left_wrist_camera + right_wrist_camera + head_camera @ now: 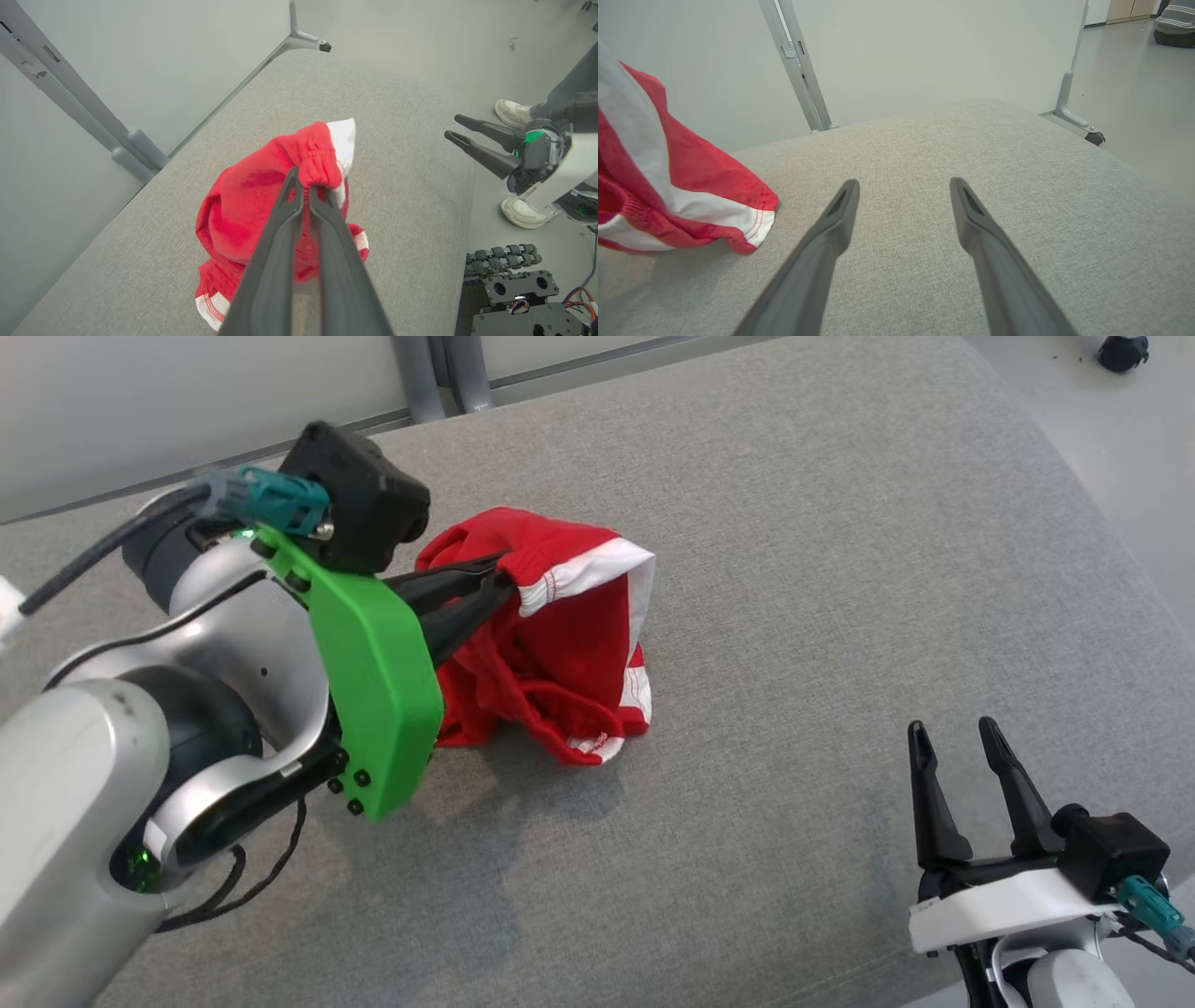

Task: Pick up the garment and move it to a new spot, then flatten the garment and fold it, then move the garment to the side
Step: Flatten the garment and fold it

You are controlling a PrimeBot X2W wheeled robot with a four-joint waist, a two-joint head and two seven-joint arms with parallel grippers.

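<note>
Head view: grips the garment [560, 644] by its gathered red edge with the left pincer [509, 583], fingers clenched tight on the cloth. Hangs as a crumpled bunch from that grip, white band uppermost, lower folds apparently resting on the tabletop [794, 569], left of centre. Looks like a pinch chosen on the elastic edge, probably because a thick fold there should not slip in a lift. Holds the right pincer [954, 728] released, fingers apart, low at the near right and well apart from the cloth, likely parked clear to leave room for the carry.

Left wrist view: confirms both fingers shut together on the ruched edge of the garment [243, 210], red bulk sagging below over the tabletop [397, 186]. Shows the right pincer [453, 127] open beyond the far edge, with a person's shoes [525, 212] on the floor behind.

Right wrist view: looks along the open right pincer [904, 184] over bare tabletop [924, 140]. Catches the garment [691, 186] at the left, white-trimmed hem touching the surface. Reads as the pick-up step, with moving, flattening and folding not yet done.
</note>
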